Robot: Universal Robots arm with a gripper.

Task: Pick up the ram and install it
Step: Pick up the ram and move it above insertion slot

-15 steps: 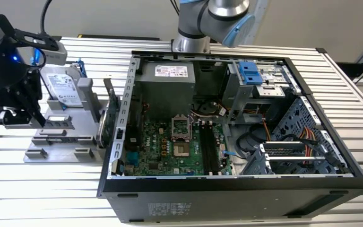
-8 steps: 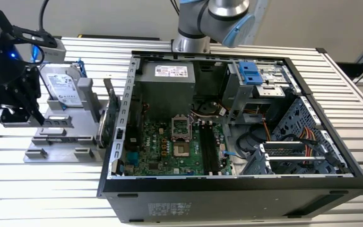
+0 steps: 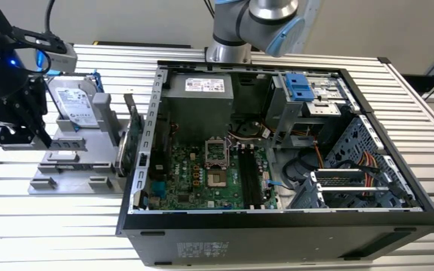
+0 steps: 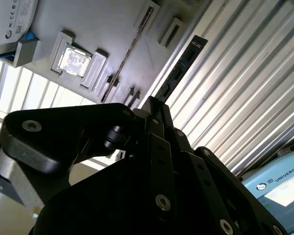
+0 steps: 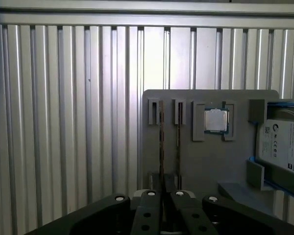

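gripping one ram (image 4: 180, 66) at its near end, the gripper (image 4: 156, 110) has its two black fingers clenched on the thin dark strip. in the second wrist view the strip juts out from the fingertips over the ribbed metal table (image 4: 245, 98), just beside the edge of the one grey holder (image 4: 112, 24) and apart from it. a row of small dark chips shows along its face.

one second thin strip (image 4: 132, 49) stands edge-on in a slot of the holder. near it one square cpu (image 4: 74, 60) lies in its own pocket. in the first wrist view the holder carries two narrow slots side by side, each with a thin edge running along it, and i cannot tell there which edge is the held strip.

in the exterior view the gripper hangs at the exterior view's left of the holder, raised above the table. one silver hard drive (image 3: 74, 100) in a blue frame leans at the back of the holder. one green expansion card (image 3: 130, 132) stands upright at the holder's edge nearest the case.

one open computer case (image 3: 277, 237) lies on the table at the exterior view's right of the holder, its single green motherboard (image 3: 194, 180) exposed. the arm's base (image 3: 228, 48) rises just behind the case.
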